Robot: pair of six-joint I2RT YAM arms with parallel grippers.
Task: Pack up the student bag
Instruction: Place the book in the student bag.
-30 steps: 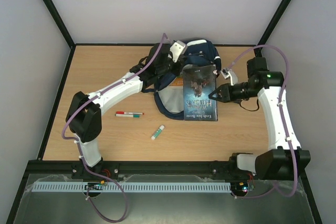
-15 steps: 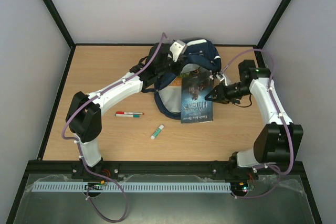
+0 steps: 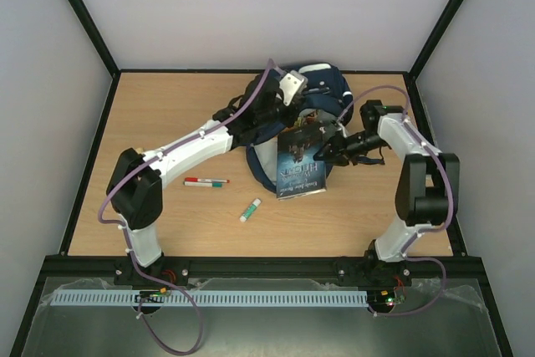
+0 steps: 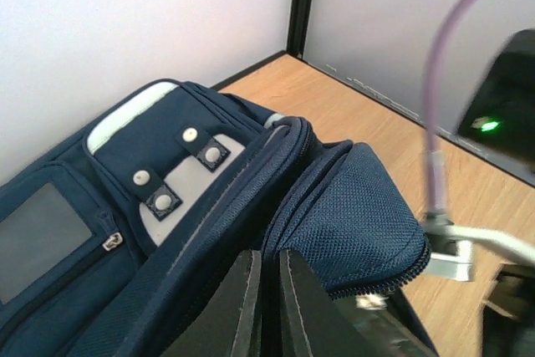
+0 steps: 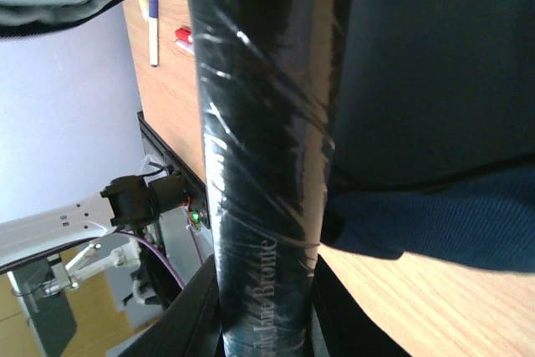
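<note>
**Spotter:** Left wrist view: your left gripper (image 4: 269, 261) has its fingers pressed together. A fold of the student bag (image 4: 351, 206) at the zip edge runs down into the thin slit between them, so you appear to be pinching fabric there. Just past the tips is the grey buckle patch (image 4: 188, 181) with its studs. A navy pocket bulges out to the right.

**Operator:** And the other one?

**Spotter:** Your right gripper (image 5: 263, 323) is clamped on the book (image 5: 259, 140). It has one finger on each side of the spine, and the jaws stand only as far apart as the book is thick. The spine is black and glossy, with "Jane Brontë" readable close to your fingers.

**Operator:** How does the book sit against the bag?

**Spotter:** In the top external view it is tilted with the cover facing up. Its far end is at the bag's open mouth and its near end is over the table (image 3: 167, 123). Pale lining shows just left of the book. I cannot tell whether the far edge is inside the opening.

**Operator:** Where is the bag itself?

**Spotter:** It lies at the far middle of the table, close to the back edge, between your two wrists. Your left gripper is on its top, left of centre. Nearer to you and to the left, well apart from the bag, a red and a green marker (image 3: 206, 181) lie flat side by side. A small white tube (image 3: 251, 211) with a green end lies closer to the front edge, near the markers but not touching them.
</note>
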